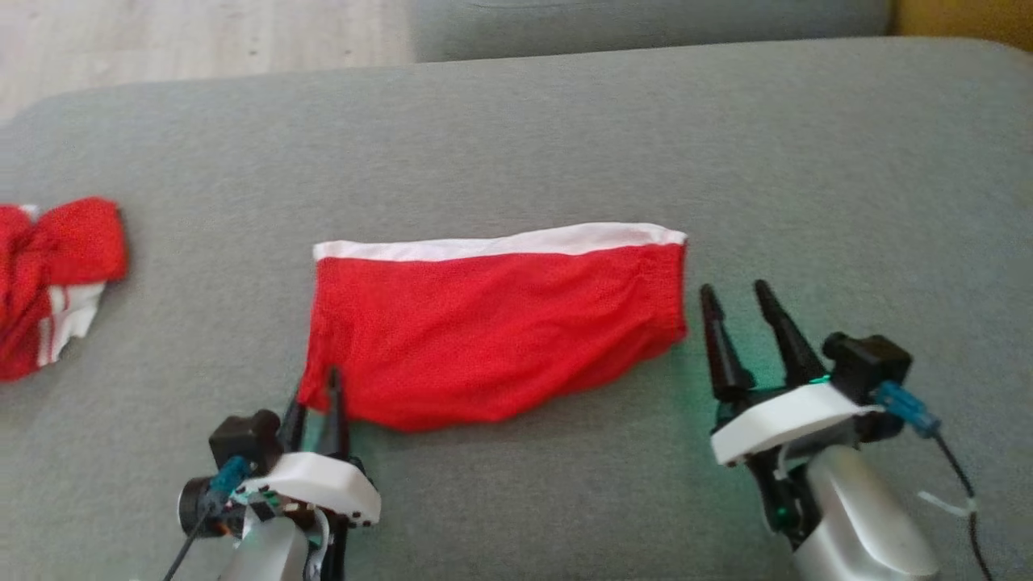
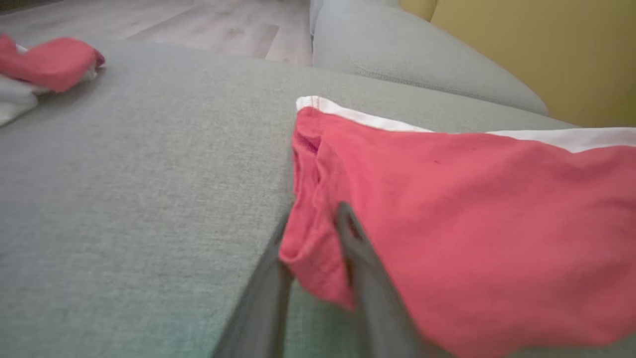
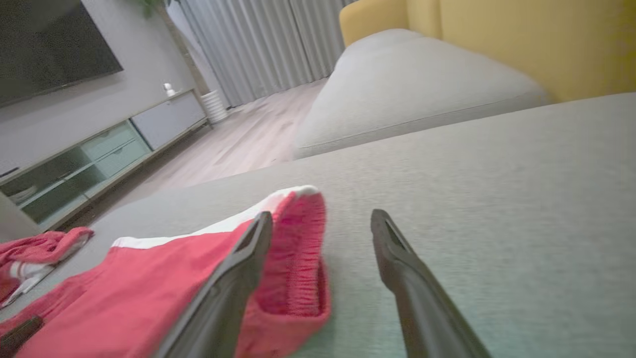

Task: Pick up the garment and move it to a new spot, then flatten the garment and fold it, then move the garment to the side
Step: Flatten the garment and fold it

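The red mesh garment with white band [image 1: 492,339] lies mid-frame on the grey fabric cushion [image 1: 516,137], its lower-left corner between the left gripper [image 1: 316,395] fingers, which are opening to let it go, while the right gripper [image 1: 734,287] fingers stand wide and empty.

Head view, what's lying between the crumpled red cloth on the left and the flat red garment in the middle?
That stretch is bare grey cushion between the crumpled cloth and the flat garment, as the head view shows.
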`<state>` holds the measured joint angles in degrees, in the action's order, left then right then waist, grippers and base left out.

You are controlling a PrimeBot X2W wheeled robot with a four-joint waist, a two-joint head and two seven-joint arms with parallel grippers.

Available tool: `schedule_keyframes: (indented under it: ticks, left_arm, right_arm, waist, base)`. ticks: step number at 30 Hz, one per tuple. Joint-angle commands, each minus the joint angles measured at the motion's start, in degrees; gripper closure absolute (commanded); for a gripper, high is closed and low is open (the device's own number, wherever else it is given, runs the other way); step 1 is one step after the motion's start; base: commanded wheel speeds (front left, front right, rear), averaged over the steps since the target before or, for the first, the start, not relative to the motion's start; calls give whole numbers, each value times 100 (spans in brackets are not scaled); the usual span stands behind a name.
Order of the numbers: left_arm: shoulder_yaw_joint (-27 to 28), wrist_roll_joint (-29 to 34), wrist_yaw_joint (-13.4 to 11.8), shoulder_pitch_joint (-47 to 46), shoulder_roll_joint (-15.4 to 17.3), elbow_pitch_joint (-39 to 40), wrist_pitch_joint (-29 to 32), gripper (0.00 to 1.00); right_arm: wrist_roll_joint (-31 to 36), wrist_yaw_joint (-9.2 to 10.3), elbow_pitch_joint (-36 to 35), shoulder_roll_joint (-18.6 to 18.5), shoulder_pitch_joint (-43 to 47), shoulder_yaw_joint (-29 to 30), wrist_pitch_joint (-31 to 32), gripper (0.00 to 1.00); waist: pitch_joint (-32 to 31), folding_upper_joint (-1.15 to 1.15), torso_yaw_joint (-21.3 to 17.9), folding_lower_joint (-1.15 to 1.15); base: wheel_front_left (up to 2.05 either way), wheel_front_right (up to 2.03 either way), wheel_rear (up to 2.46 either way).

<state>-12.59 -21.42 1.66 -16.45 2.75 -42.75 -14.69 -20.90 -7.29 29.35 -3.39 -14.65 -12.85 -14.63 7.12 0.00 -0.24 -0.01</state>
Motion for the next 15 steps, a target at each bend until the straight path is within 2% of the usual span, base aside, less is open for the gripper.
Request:
schedule_keyframes:
  ticks: [1, 6, 15]
  left_arm:
    - [203, 73, -47, -92, 38, 261, -30, 0]
    - [25, 57, -49, 153, 16, 632, -30, 0]
    - [-299, -103, -191, 177, 14, 862, -30, 0]
  right_arm:
    - [-71, -20, -184, 51, -225, -239, -37, 0]
    - [-112, -20, 107, 51, -561, -637, -37, 0]
    - [22, -20, 1797, 51, -836, -489, -37, 0]
  waist:
    - [-2, 0, 175, 1]
    - [97, 0, 383, 1]
    - [257, 0, 665, 1]
  base:
    - [0, 0, 0]
    - [0, 0, 0]
    - [0, 0, 0]
